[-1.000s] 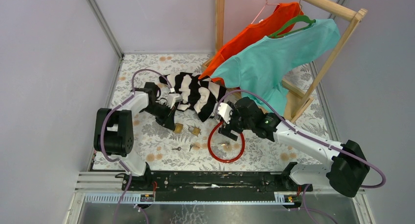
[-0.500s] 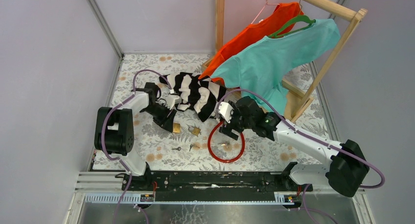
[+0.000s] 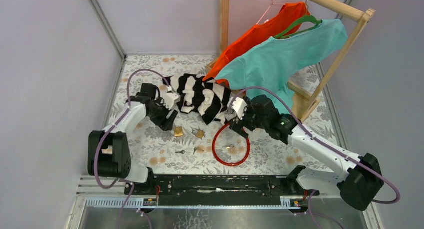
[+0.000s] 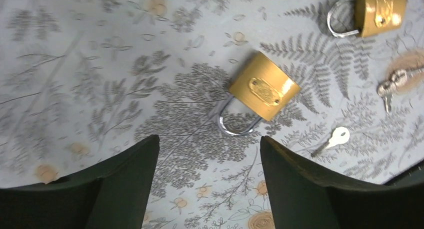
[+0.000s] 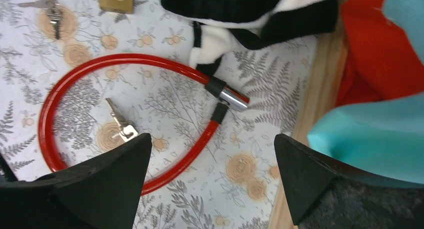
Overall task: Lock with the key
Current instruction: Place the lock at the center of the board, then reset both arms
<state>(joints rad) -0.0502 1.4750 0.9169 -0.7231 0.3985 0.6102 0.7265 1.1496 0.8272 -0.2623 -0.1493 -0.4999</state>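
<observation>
Our left claw (image 4: 207, 149) has just let go and drawn back, hanging wide over the padlock (image 4: 263, 86), now flat on the table (image 4: 75, 64), shackle seemingly shut. The key (image 4: 336, 138) lies near it, untouched, so locking waits. Our right claw (image 5: 211, 139) gapes empty above the red cable (image 5: 125, 61).

Key (image 5: 120, 126) inside cable lock (image 5: 150, 60), padlocks (image 3: 178, 131) left

There are two brass padlocks (image 4: 264, 86), one red cable lock (image 5: 130, 58), one loose key (image 4: 336, 138), two key bunches (image 4: 392, 86), three garments (image 3: 200, 96) and one wooden rack (image 3: 342, 59).
</observation>
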